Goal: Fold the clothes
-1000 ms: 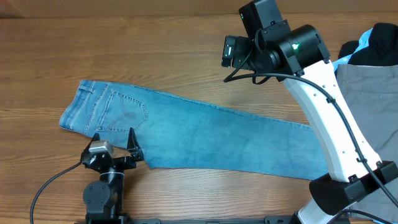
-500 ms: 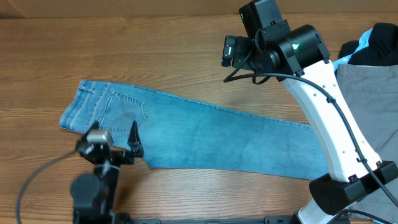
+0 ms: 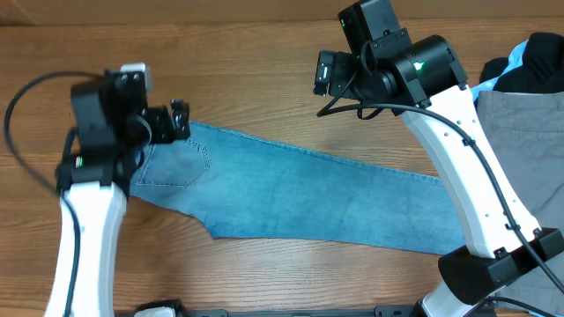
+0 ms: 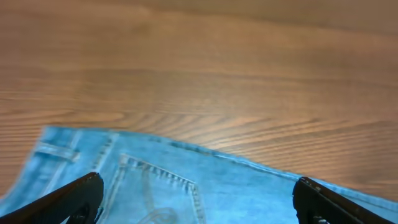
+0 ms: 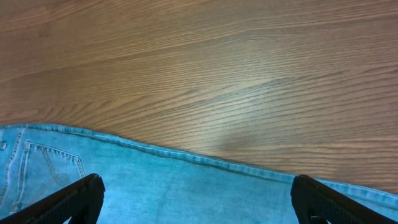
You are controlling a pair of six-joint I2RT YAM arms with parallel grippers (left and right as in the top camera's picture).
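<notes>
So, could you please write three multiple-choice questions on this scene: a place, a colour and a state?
1. Where are the grey trousers? A. in a basket B. on the floor C. at the overhead view's right edge
2. What colour are the jeans? A. black B. light blue C. red
3. How is the left gripper? A. open, empty B. shut on the jeans C. shut on the trousers
Answers: 1 C, they lie at that edge. 2 B, the denim is pale blue. 3 A, its fingers stand wide apart with nothing between them.
</notes>
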